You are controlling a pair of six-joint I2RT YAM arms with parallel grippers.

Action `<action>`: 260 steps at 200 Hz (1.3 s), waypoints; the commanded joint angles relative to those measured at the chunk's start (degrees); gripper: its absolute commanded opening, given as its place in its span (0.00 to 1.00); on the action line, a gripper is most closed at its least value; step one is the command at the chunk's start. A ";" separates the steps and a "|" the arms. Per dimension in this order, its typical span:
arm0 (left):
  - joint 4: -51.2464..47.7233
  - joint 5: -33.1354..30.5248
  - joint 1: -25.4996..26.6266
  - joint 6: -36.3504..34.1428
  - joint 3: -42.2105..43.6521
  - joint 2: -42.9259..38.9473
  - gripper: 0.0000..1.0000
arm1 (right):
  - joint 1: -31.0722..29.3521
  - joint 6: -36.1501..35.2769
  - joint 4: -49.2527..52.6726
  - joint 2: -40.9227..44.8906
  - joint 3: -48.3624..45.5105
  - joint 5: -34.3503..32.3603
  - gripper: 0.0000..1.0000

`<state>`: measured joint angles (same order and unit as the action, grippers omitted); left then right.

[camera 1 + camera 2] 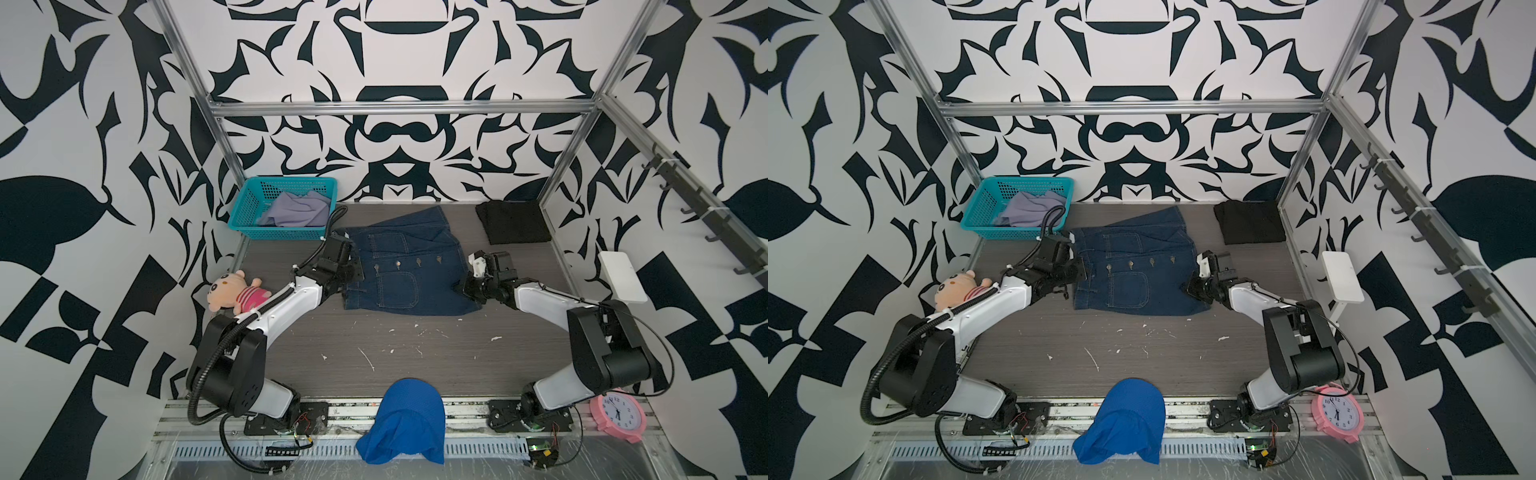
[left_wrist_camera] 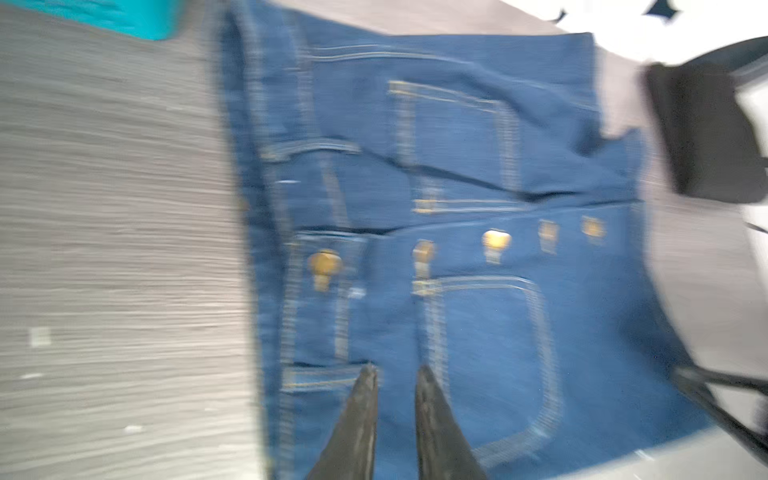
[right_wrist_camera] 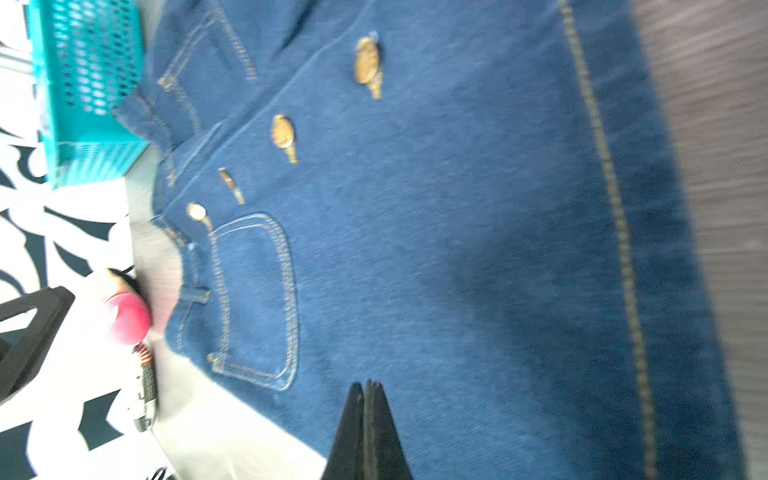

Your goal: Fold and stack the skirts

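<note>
Left wrist view: we see left pincer (image 2: 395, 372) narrowly parted above denim skirt (image 2: 478, 166).
Right pincer (image 3: 365, 385): tips pressed together, above same skirt.
Denim skirt: spread on worktop (image 1: 415, 357) middle.

Hour numerals on a clock dial
The pink clock (image 1: 618, 413) (image 1: 1338, 414), by the arm base well behind the right tool (image 3: 365, 386), carries black hour numerals round its white dial; "12" reads clearly, the rest are too small.

A robot lab cell: aluminium frame (image 1: 399, 109), patterned walls (image 1: 83, 166), arms (image 1: 291, 301) bolted to a rail (image 1: 465, 409)
</note>
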<state>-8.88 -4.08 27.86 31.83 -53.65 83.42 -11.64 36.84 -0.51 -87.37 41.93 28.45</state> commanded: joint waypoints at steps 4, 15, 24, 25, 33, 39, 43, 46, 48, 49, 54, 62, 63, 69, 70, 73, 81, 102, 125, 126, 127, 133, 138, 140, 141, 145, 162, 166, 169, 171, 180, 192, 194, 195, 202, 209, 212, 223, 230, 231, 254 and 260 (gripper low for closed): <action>0.70 2.61 2.93 5.14 4.44 0.83 0.17 | -0.14 -0.50 1.01 1.37 -0.49 0.98 0.00; 2.48 2.67 3.00 7.28 7.73 1.21 0.15 | -0.14 -0.78 0.57 1.14 -0.88 0.60 0.00; 4.44 2.41 2.34 8.87 11.03 1.45 0.13 | -0.14 -1.24 0.72 0.77 -1.05 -0.19 0.00; 4.69 2.41 2.27 9.04 11.42 1.51 0.13 | -0.14 -1.28 0.70 0.74 -1.06 -0.34 0.00; 7.12 2.66 1.20 10.63 14.35 1.78 0.12 | -0.06 -1.75 0.96 0.35 -1.28 -1.45 0.00; 8.66 3.31 0.25 11.79 16.12 2.15 0.11 | -0.01 -2.03 1.13 0.05 -1.37 -2.00 0.00; 9.32 3.67 -0.33 12.34 17.16 2.46 0.10 | 0.03 -2.18 1.15 -0.16 -1.40 -2.24 0.00; 9.63 3.69 -0.76 12.67 17.84 2.64 0.09 | 0.10 -2.33 1.08 -0.37 -1.46 -2.45 0.00; 9.80 3.71 -0.89 12.82 18.22 2.83 0.08 | 0.12 -2.42 1.07 -0.46 -1.56 -2.55 0.00; 9.82 3.72 -0.97 12.86 18.40 2.90 0.08 | 0.17 -2.45 1.10 -0.49 -1.57 -2.66 0.00; 9.85 3.57 -1.25 13.18 19.04 3.23 0.07 | 0.26 -2.62 1.14 -0.73 -1.72 -2.94 0.00; 9.62 3.37 -1.29 13.42 19.82 3.55 0.05 | 0.49 -2.80 1.15 -1.19 -1.89 -3.30 0.00; 9.56 3.37 -1.30 13.42 19.90 3.62 0.05 | 0.57 -2.86 1.18 -1.25 -1.96 -3.31 0.00; 9.37 3.58 -1.31 13.47 20.30 3.60 0.05 | 0.86 -2.98 1.27 -1.52 -2.22 -3.39 0.00; 9.35 3.61 -1.31 13.49 20.36 3.60 0.05 | 0.89 -3.03 1.24 -1.55 -2.26 -3.40 0.00; 9.28 3.74 -1.30 13.56 20.65 3.55 0.05 | 1.03 -3.13 1.22 -1.69 -2.45 -3.49 0.00; 8.85 3.72 -1.31 13.83 21.25 3.15 0.05 | 1.20 -3.45 1.73 -1.85 -2.97 -4.10 0.00; 7.26 2.29 -1.31 14.22 23.25 0.31 0.04 | 1.29 -5.39 3.94 -1.70 -3.59 -5.87 0.00; 3.29 -0.40 -1.40 12.21 23.12 -4.64 0.05 | 1.02 -8.95 7.03 0.89 -3.18 -6.13 0.00; 3.05 -0.54 -1.40 12.12 23.00 -4.88 0.05 | 0.88 -9.23 7.20 1.06 -3.13 -6.17 0.00; 2.76 -0.65 -1.40 11.94 22.90 -5.12 0.05 | 0.77 -9.50 7.28 1.24 -3.06 -6.19 0.00; 1.27 -1.24 -1.38 11.07 22.13 -6.33 0.06 | 0.20 -11.21 8.85 2.28 -2.41 -6.38 0.00; -0.04 -1.68 -1.40 10.23 21.34 -7.34 0.06 | -0.64 -12.93 10.10 3.09 -1.47 -6.50 0.00; -0.51 -1.78 -1.40 9.84 20.98 -7.71 0.06 | -1.01 -13.75 11.00 3.48 -1.10 -6.48 0.00; -0.78 -1.80 -1.40 9.70 20.84 -7.86 0.06 | -1.23 -14.17 11.42 3.55 -0.86 -6.52 0.00; -1.80 -2.08 -1.39 9.02 20.18 -8.66 0.07 | -2.17 -15.91 13.07 4.43 0.13 -6.75 0.00; -6.13 -3.05 -1.46 6.21 16.76 -12.09 0.09 | -7.26 -22.85 20.08 7.60 4.40 -10.78 0.01; -7.18 -3.35 -1.43 5.62 15.98 -12.80 0.10 | -8.60 -24.23 21.39 8.38 5.17 -12.00 0.02; -7.80 -3.53 -1.53 5.22 15.45 -13.30 0.10 | -9.52 -24.86 22.17 8.81 5.78 -13.09 0.03; -8.21 -3.71 -1.50 4.94 15.18 -13.61 0.10 | -10.26 -25.56 22.52 9.33 6.07 -13.77 0.03; -9.67 -4.16 -2.31 4.03 14.00 -15.12 0.11 | -12.91 -26.78 23.03 11.19 6.76 -16.15 0.06; -10.21 -2.86 -4.68 3.55 13.40 -17.00 0.12 | -17.24 -28.82 22.19 13.34 6.86 -18.13 0.12; -10.15 -2.25 -5.25 3.49 13.37 -17.26 0.12 | -17.65 -29.00 22.12 13.49 6.85 -18.28 0.13; -10.12 -1.94 -5.48 3.54 13.38 -17.43 0.12 | -18.04 -29.23 21.95 13.65 6.85 -18.49 0.14; -9.51 0.03 -7.35 3.66 13.54 -18.28 0.13 | -21.02 -30.68 21.07 14.61 6.85 -20.45 0.22; -9.00 1.79 -8.75 4.11 13.68 -18.72 0.13 | -24.29 -33.00 20.24 15.11 6.77 -22.93 0.29; -8.96 2.21 -9.12 4.55 13.69 -18.81 0.13 | -25.70 -33.81 19.84 15.23 6.76 -24.04 0.32; -8.72 3.37 -9.40 5.14 13.34 -18.64 0.13 | -29.54 -37.04 18.84 14.87 6.87 -26.94 0.41; -9.01 4.37 -9.40 5.08 12.88 -17.97 0.13 | -31.41 -38.89 18.18 14.12 6.99 -28.25 0.46; -9.03 4.53 -9.40 5.08 12.83 -17.87 0.13 | -31.64 -39.10 18.09 14.01 6.96 -28.35 0.47; -8.28 7.30 -9.40 5.17 12.46 -15.13 0.11 | -34.73 -43.27 15.85 10.48 7.36 -29.34 0.58; -8.01 7.76 -9.40 5.19 12.59 -14.62 0.11 | -35.27 -44.24 15.02 9.54 7.23 -29.73 0.59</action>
<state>-15.53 -0.47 18.37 37.04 -40.05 66.59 -45.47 0.05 16.95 -74.91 47.94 4.25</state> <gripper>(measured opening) 0.114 0.570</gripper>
